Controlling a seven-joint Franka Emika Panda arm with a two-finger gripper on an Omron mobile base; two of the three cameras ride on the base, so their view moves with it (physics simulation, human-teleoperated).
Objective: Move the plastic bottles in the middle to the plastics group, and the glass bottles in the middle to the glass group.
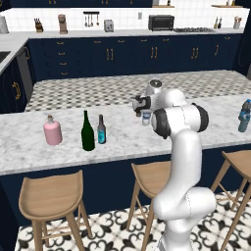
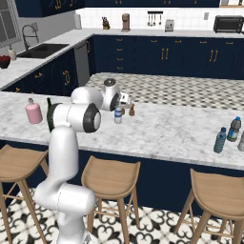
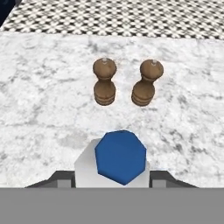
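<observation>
now gripping the blue-capped clear bottle at mid-counter.

seen from the hand camera, the clear bottle (image 3: pixel 120 159) stands upright between the fingertips of the gripper (image 3: pixel 113 178), jaws set wide apart at its sides, long axis pointing up at the lens; two brown shakers (image 3: pixel 104 82) stand beyond it, apart. the plastics group (image 2: pixel 220 139) lies well off toward the counter's right end, so the carry looks to be rightward, away from the pink bottle (image 1: pixel 52 130) and green wine bottle (image 1: pixel 87 131). no label writing is legible.
</observation>
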